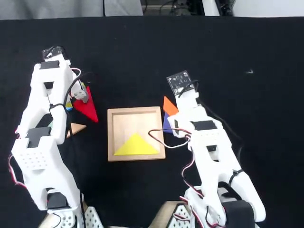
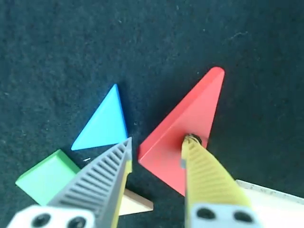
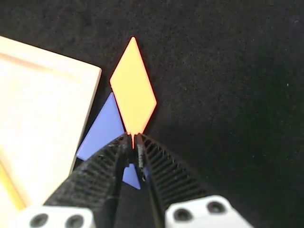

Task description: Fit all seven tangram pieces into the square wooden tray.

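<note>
The square wooden tray [image 1: 114, 135] holds a yellow triangle [image 1: 136, 145]. My left gripper [image 2: 159, 142] is open low over the red triangle [image 2: 194, 114]. Its yellow finger [image 2: 204, 175] rests on the red face and its grey finger [image 2: 102, 175] stands just off the triangle's edge. Close by lie a blue triangle [image 2: 102, 123], a green piece [image 2: 45, 175] and a tan triangle [image 2: 137, 205]. My right gripper [image 3: 133, 141] is shut above the tip of the orange parallelogram [image 3: 133, 90], beside the tray's right edge. The parallelogram lies against a purple-blue triangle [image 3: 102, 130].
The tray's rim [image 3: 90, 95] lies right beside the orange and purple-blue pieces. A black cloth [image 1: 247, 95] covers the whole table, with open room at the far side and to the right. The left arm [image 1: 45, 118] stands over the pieces left of the tray.
</note>
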Motion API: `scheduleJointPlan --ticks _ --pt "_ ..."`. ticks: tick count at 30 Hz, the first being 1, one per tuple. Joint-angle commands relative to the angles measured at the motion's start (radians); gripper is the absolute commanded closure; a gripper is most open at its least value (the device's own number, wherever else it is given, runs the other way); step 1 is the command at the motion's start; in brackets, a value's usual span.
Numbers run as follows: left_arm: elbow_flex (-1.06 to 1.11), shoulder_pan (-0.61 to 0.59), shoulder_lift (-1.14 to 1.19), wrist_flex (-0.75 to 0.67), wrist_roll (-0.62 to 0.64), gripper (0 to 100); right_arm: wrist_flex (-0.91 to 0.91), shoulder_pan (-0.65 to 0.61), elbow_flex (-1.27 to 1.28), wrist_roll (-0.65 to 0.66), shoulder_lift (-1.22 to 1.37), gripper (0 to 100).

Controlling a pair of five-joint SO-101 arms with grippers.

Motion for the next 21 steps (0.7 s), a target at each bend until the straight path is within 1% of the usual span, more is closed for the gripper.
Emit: scheduleJointPlan --ticks 1,4,8,10,16,21 --pt "0.004 0.048 -0.044 0.028 -0.003 86 -0.009 -0.015 -0.004 0.009 -0.038 98.6" --pt "0.035 0.116 -0.095 0.023 -0.041 86 -0.009 -0.017 -0.004 0.009 -0.038 98.6" --pt "0.035 0.189 -0.118 0.015 -0.041 86 -0.009 -0.015 -0.004 0.009 -0.038 98.6" --pt "0.041 0.205 -0.127 -0.008 -0.041 86 -0.009 -0.015 -0.004 0.009 -0.038 98.6" --pt "0.012 0.246 -0.129 -0.011 -0.041 86 -0.009 -0.015 -0.004 0.009 -0.038 98.5" --pt "-0.004 0.312 -0.129 -0.003 -0.044 85 -0.009 -0.017 -0.004 0.011 -0.038 98.5"
